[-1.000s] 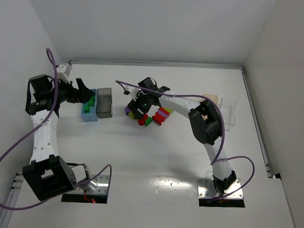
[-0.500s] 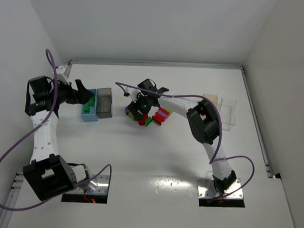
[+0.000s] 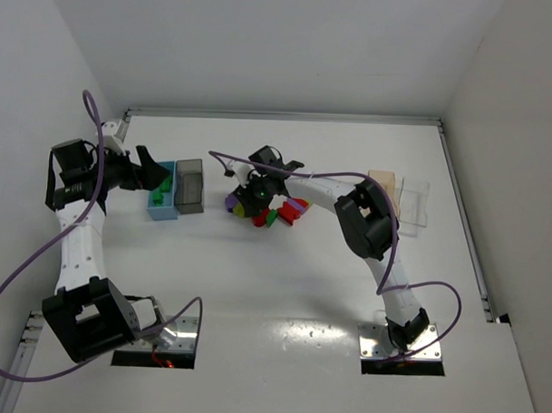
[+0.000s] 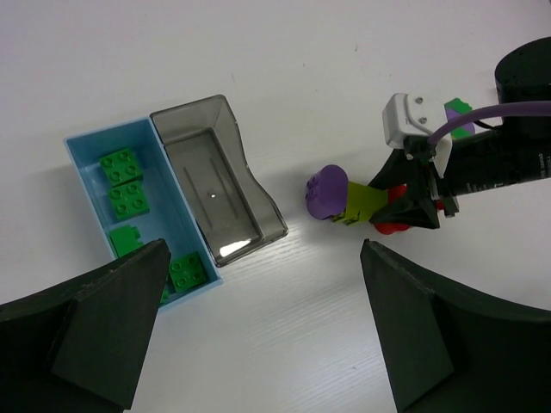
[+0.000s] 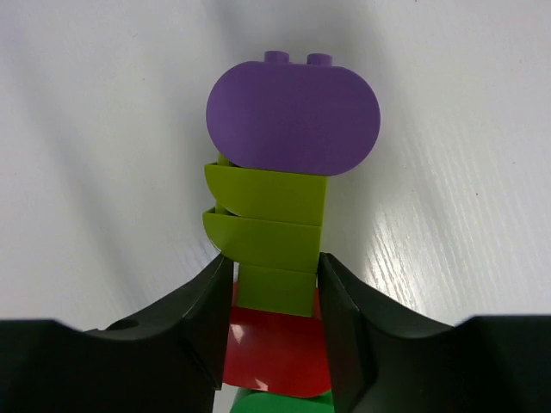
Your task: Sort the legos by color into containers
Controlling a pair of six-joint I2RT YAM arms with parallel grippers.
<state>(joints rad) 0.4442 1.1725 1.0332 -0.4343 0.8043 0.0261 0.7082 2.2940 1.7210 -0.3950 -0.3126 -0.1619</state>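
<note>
The right gripper point(image 5: 275, 274) has just squeezed in. Its black fingers point(image 5: 211, 318), well apart a second ago, now clamp the lime-green middle of the stacked plastic brick cluster point(image 5: 274, 232), which has a rounded purple cap on top and red below. The cluster rests on the white table point(image 3: 282, 288) among loose red and green bricks point(image 3: 274, 215). The left gripper point(image 4: 267, 323) hangs spread wide, holding nothing, over the light-blue plastic bin point(image 4: 79, 168) and the dark-grey plastic bin point(image 4: 258, 206). The grasp looks made — lifting should come next.

Right tool point(image 3: 246, 203) at lego stack point(image 3: 232, 201); left tool point(image 3: 154, 170) beside containers point(image 3: 189, 191)
</note>
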